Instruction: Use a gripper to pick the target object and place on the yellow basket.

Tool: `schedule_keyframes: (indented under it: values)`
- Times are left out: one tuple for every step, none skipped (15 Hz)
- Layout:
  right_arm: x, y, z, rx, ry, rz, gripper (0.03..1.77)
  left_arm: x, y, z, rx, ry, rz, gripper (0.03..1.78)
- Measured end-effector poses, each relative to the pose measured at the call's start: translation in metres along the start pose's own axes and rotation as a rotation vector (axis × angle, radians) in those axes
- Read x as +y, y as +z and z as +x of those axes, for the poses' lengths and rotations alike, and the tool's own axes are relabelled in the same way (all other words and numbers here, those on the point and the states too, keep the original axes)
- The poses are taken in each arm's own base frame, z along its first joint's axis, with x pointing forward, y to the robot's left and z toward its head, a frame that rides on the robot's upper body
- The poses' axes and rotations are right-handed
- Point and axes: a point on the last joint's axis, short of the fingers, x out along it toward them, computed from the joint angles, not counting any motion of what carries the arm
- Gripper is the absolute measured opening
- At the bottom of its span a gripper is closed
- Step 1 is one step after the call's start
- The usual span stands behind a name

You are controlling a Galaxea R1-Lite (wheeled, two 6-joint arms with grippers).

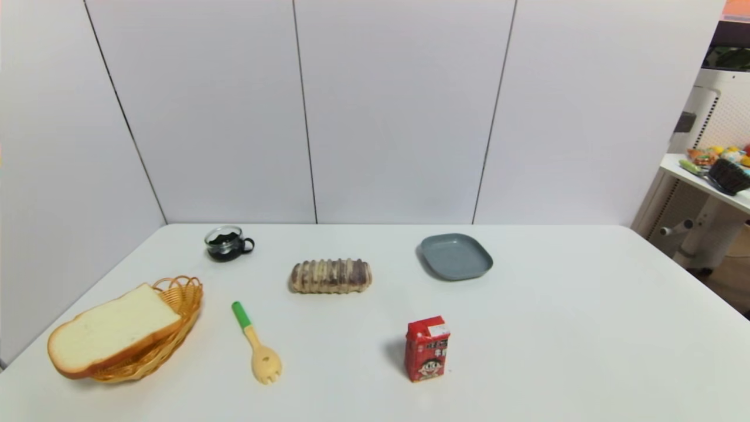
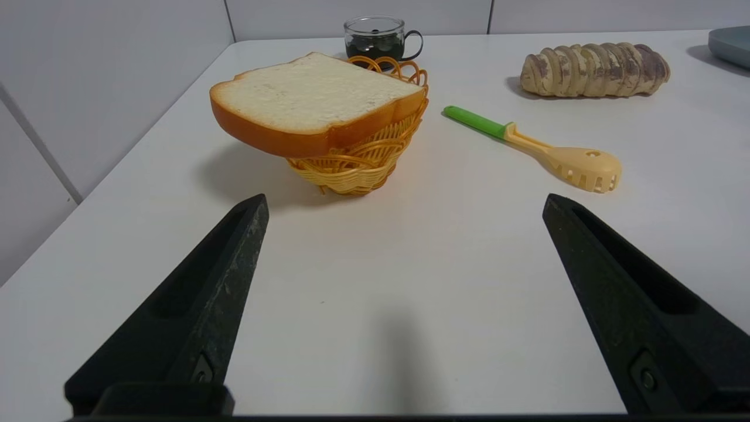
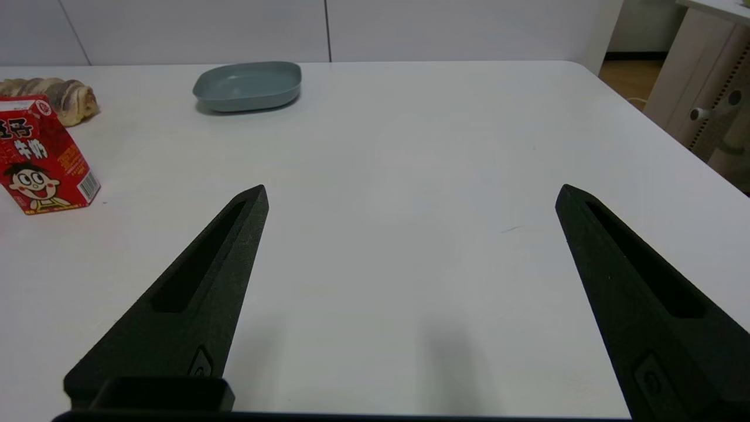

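You are looking at the bread slice [image 1: 111,328] lying across the yellow basket [image 1: 176,319], overhanging its near rim, at the left side of the bench [image 1: 556,328]. Your left gripper [image 2: 404,202] is hovering low over bare bench just short of the basket, jaws spread wide and holding nothing. Your right gripper [image 3: 410,196] is hovering near the red carton [image 3: 41,158], jaws equally wide.

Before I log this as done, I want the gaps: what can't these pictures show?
- Basket inside: bread covers it in the head and left wrist views.
- Plate: cut by the left wrist view's edge.
- Roll: partly behind the carton, right wrist view.
- Left gripper, right gripper: open, outside the head view.
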Motion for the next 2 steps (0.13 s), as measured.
schedule_keyframes:
  values:
    - [0.0,0.0,0.0,0.0,0.0,0.0,1.69,0.0,0.0,0.0,0.0,0.0,0.0,1.69]
    - [0.0,0.0,0.0,0.0,0.0,0.001,1.69,0.0,0.0,0.0,0.0,0.0,0.0,1.69]
